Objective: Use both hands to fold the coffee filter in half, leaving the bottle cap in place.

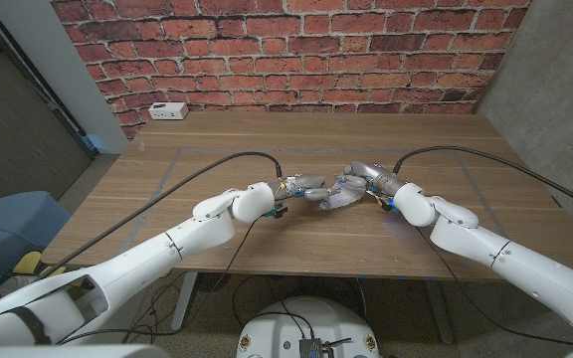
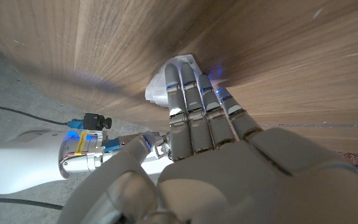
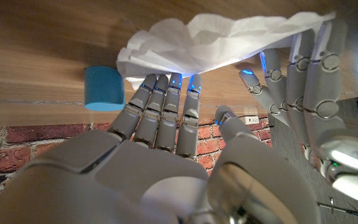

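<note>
The white ruffled coffee filter [image 3: 216,37] lies on the wooden table with its edge standing up. A blue bottle cap [image 3: 104,87] stands on the table just beside the filter. My right hand [image 3: 160,118] has its fingertips against the filter's near edge, thumb apart from it. My left hand [image 3: 312,81] touches the filter's other side with straight fingers. In the left wrist view my left hand [image 2: 204,124] reaches onto the filter [image 2: 176,78] with its fingertips. In the head view my left hand [image 1: 301,187] and my right hand [image 1: 361,179] meet at the table's middle, hiding most of the filter.
A small white box [image 1: 169,110] sits at the table's [image 1: 217,139] far left corner by the brick wall. Black cables run along both arms. A blue object [image 1: 8,224] stands on the floor to the left of the table.
</note>
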`<action>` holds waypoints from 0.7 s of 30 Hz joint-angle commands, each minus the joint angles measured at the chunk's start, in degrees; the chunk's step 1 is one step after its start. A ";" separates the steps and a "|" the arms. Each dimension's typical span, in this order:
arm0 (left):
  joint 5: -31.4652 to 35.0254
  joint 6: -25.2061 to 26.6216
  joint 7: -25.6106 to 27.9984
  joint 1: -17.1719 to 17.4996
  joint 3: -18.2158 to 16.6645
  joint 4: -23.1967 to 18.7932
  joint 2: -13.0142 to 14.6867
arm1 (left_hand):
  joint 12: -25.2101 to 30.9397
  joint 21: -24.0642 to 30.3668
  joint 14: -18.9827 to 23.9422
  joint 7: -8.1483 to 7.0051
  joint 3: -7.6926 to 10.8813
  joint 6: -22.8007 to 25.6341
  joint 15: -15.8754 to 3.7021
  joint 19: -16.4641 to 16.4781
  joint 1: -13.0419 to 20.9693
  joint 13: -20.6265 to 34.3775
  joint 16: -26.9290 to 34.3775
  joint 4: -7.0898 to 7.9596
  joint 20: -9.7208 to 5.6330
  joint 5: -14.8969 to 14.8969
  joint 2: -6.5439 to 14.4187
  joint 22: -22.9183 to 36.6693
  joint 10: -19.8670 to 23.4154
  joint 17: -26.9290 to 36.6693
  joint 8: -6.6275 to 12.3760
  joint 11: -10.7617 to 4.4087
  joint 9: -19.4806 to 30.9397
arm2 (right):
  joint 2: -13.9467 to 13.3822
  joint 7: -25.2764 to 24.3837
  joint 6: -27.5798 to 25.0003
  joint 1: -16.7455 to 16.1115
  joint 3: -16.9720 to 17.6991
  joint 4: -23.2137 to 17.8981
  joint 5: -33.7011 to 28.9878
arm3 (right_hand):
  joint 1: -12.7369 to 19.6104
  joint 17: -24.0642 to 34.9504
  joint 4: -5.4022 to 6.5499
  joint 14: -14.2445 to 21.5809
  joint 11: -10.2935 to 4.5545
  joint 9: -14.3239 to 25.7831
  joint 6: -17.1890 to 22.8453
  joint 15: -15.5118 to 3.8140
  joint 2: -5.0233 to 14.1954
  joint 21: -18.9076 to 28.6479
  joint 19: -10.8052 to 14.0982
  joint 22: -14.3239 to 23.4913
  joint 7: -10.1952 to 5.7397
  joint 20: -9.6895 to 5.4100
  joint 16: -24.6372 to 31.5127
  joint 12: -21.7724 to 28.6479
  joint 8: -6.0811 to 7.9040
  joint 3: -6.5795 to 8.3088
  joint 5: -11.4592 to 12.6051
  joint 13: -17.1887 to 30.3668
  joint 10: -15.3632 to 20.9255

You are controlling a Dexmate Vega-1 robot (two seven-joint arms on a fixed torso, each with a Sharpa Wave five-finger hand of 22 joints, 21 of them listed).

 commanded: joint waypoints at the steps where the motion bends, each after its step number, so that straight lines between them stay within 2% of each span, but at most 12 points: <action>1: 8.00 -0.10 -3.23 -3.65 4.89 -0.13 -0.05 | 1.90 1.04 4.99 0.26 -1.06 3.23 -0.53 -0.16 -1.93 1.42 2.52 -0.10 0.04 0.07 3.47 0.61 3.28 2.21 1.83 0.88 1.48 | 1.10 2.56 5.42 0.42 2.37 4.56 9.22 | -0.31 0.05 -0.47 0.37 -0.10 0.04 0.35 0.10 0.14 0.46 0.63 0.23 0.25 -0.06 0.04 -0.04 -0.06 0.00 0.01 -0.03 0.44; 2: 8.41 -0.23 -3.38 -3.79 5.01 -0.14 -0.12 | 2.57 1.46 5.69 0.31 -1.25 4.07 -0.48 0.25 -2.27 1.92 2.88 -0.17 0.15 0.12 3.53 0.74 4.35 2.55 2.36 0.57 1.91 | 1.31 3.35 6.55 0.37 2.94 5.32 11.37 | -0.15 -0.01 -0.67 0.37 -0.06 0.04 0.29 0.08 0.08 0.44 0.64 0.23 0.20 -0.06 0.01 -0.06 -0.09 0.07 0.03 -0.03 0.43; 5: 8.89 -0.40 -3.69 -3.88 5.01 -0.15 -0.37 | 3.30 2.72 7.00 0.31 -1.30 4.87 -0.52 2.52 -2.59 2.66 3.40 -0.33 0.84 0.20 3.59 0.92 5.35 2.92 2.96 0.86 2.50 | 1.76 5.38 9.44 0.00 4.57 7.06 17.20 | 0.27 -0.01 -1.16 -0.01 0.09 0.04 -0.72 0.18 0.18 0.40 0.72 0.24 -0.07 -0.02 -0.15 -0.22 -0.47 0.24 0.06 -0.03 0.14; 7: 9.11 -0.70 -3.57 -3.85 4.92 -0.13 -0.45 | 3.56 3.43 7.56 0.30 -1.23 4.93 -0.48 3.90 -2.66 2.98 3.58 -0.42 1.01 0.23 3.56 1.00 5.66 3.01 3.10 0.90 2.73 | 2.32 7.11 11.95 -0.29 5.77 8.71 21.75 | 0.97 -0.14 -1.89 0.04 -0.01 0.04 -0.76 0.27 0.22 0.35 0.74 0.24 -0.02 0.24 -0.19 -0.27 -0.43 0.58 0.11 -0.03 0.08; 8: 9.45 -0.79 -3.32 -3.79 4.89 -0.19 -0.46 | 3.34 3.94 7.77 0.29 -1.05 5.02 -0.78 4.80 -2.62 3.24 3.52 -0.62 1.12 0.26 3.47 1.07 4.83 2.97 3.21 0.14 2.91 | 2.62 8.07 13.06 -0.40 6.32 9.52 23.97 | 1.27 -0.16 -2.17 0.17 0.03 0.05 -0.66 0.34 0.31 0.32 0.76 0.25 0.04 0.33 -0.15 -0.26 -0.37 0.74 0.13 -0.02 0.14; 15: 9.12 -0.43 -3.03 -3.19 3.95 -0.37 -0.67 | 2.18 5.43 5.15 0.03 0.37 1.71 -1.35 7.13 -2.17 3.78 0.98 -1.22 1.89 0.29 3.22 1.14 1.97 1.20 0.98 -0.52 1.68 | 6.11 17.58 20.07 -0.75 10.29 16.64 41.33 | 2.61 -0.15 -3.28 0.57 0.03 0.05 -0.33 0.66 0.80 0.25 0.88 0.27 0.06 0.51 0.05 -0.16 -0.20 1.39 0.08 -0.02 0.57; 21: 9.24 0.18 -2.79 -2.70 3.45 -0.86 -0.57 | 1.13 5.71 3.45 -0.05 1.15 -0.12 -1.45 7.29 -1.99 3.41 -0.49 -1.34 2.19 0.25 3.07 1.06 0.45 0.23 -0.29 -0.88 0.99 | 8.56 23.67 23.11 -1.17 12.87 20.16 51.46 | 3.18 -0.03 -3.70 1.14 0.04 0.06 -0.04 0.74 0.96 0.22 0.96 0.29 -0.01 0.91 0.37 -0.03 -0.08 1.55 -0.07 -0.01 1.04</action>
